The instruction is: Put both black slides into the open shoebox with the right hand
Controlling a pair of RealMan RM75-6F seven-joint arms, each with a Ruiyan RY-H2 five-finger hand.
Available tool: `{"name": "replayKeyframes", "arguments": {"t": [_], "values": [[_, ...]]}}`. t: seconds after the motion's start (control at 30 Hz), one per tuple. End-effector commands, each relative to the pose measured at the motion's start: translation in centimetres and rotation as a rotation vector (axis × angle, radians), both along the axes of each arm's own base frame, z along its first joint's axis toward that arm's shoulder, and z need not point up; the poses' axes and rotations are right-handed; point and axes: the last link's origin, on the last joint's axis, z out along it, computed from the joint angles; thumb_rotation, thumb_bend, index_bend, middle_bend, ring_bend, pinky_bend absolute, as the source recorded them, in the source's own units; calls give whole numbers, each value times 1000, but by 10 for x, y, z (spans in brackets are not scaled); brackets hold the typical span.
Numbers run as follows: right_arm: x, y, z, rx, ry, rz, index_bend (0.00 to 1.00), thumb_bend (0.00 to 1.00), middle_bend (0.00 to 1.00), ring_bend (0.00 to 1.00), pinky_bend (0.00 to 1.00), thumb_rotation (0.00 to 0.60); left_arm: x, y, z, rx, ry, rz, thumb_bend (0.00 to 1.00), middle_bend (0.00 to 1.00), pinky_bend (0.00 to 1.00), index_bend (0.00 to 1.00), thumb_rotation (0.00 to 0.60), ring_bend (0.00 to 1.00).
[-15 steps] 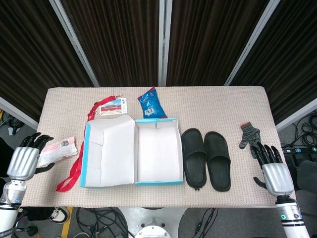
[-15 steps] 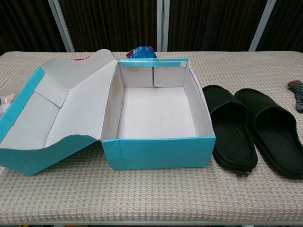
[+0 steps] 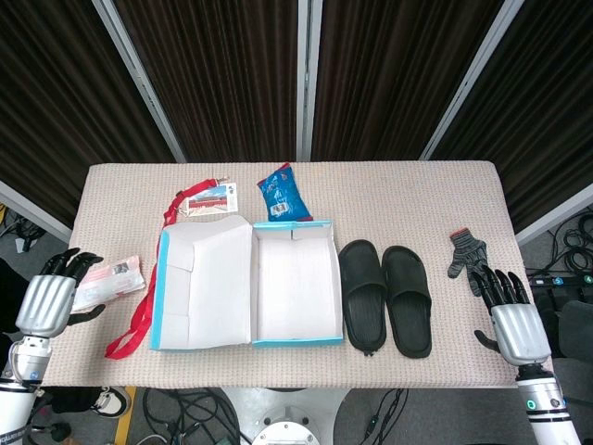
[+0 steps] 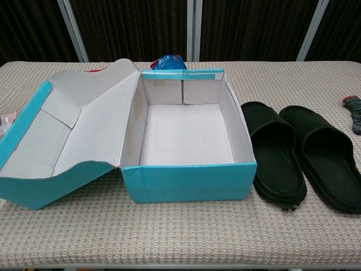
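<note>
Shoebox (image 3: 295, 286): sitting open at the middle of the table (image 3: 389, 195), its turquoise walls showing around a bare white floor; the hinged lid (image 3: 206, 283) is lying folded back flat on the box's left side.
Left slide (image 3: 362, 292): lying sole-down just beside the box's right wall, toe pointing away from the robot, outside the box.
Right slide (image 3: 408, 298): lying parallel to the first and touching it along the side, further from the box.
Right hand (image 3: 512, 320): hovering at the near right corner of the table, well apart from the slides, fingers spreading apart and holding nothing; showing only in the head view.
Left hand (image 3: 48, 298): hanging at the left table edge, fingers loosely curling but apart, nothing in its grasp; its fingertips are sitting just beside the white packet.
White packet (image 3: 109, 280): lying at the left edge of the table, near the lid.
Red lanyard (image 3: 137, 315): trailing along the lid's left side toward the front edge.
Badge card (image 3: 208, 198): lying behind the lid with a red strap at its left end.
Blue snack bag (image 3: 281, 195): resting just behind the box's far wall.
Grey glove (image 3: 465, 251): lying on the right part of the table, just ahead of the right hand's fingertips.
</note>
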Motion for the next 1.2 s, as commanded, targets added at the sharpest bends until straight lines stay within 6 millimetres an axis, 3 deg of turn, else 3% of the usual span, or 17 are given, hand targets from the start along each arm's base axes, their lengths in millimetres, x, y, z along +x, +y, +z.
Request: {"name": "replayKeyframes", "arguments": {"t": [0.03,0.37,0.6,0.8,1.2], "values": [[2,-2,1,0,-2,4,0,33,0,0,0,600,0,0,0,-1,-7,0,115,229,190,239,600,124],[19,-20,6,31,-20,22,0,34,0,0,0,600,-1,0,-2,-14,-8,-6,115,229,190,239,600,123],[43,-51,7,188,-98,-22,0,35,1,0,0,600,-2,0,-4,-12,-2,-11,116,229,187,239,600,123],[63,-85,-9,361,-185,-93,0,49,29,0,0,600,-2,0,-5,-22,1,-14,116,229,188,239,600,124],[109,-134,-29,474,-144,-111,0,53,57,0,0,600,-3,0,-3,-26,-9,-14,116,229,188,239,600,124]]}}
